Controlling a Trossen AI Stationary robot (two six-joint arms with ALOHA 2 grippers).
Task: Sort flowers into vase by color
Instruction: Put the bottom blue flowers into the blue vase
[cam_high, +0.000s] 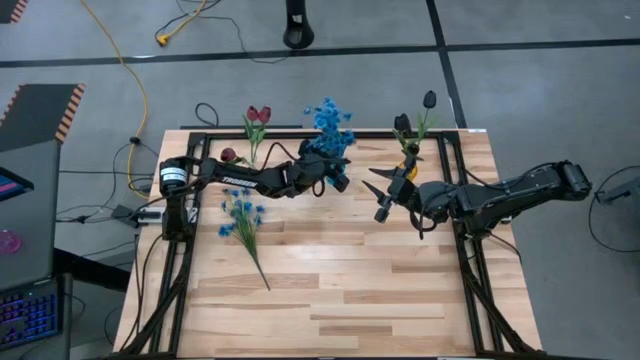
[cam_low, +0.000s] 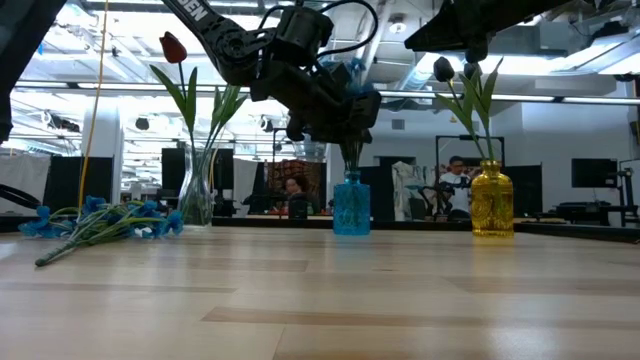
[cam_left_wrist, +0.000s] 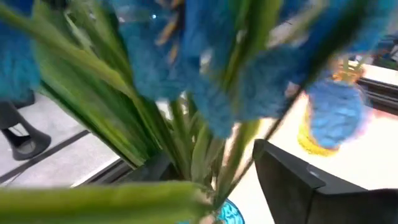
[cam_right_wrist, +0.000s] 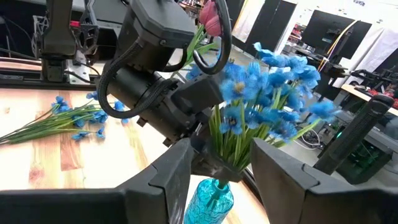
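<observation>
The left tool (cam_high: 338, 172) sits right at the blue vase (cam_low: 351, 204), up among the stems of the blue bunch (cam_high: 328, 130) that stands in it. In the right wrist view its fingers look parted beside the stems just above the vase mouth, so I judge it released rather than gripping, though the stems crowd the gap.

The main risk is in backing out. Stems and leaves lie against the fingers, and a sideways or tilted retreat could snag them and drag the bunch back out, or tip the narrow blue vase, which is light-looking and top-heavy under that mass of blossoms.

The right tool (cam_high: 385, 190) hovers empty, fingers apart, between the blue vase and the yellow vase (cam_low: 491, 201) with its dark tulips (cam_high: 414, 112); both arms are near each other there, so a careless swing could make them collide or knock the yellow vase.

More blue flowers (cam_high: 241, 212) lie on the desk (cam_high: 350, 290), left of the blue vase; the red tulips (cam_high: 258, 116) stand in the clear vase (cam_low: 197, 190) beyond them.
</observation>
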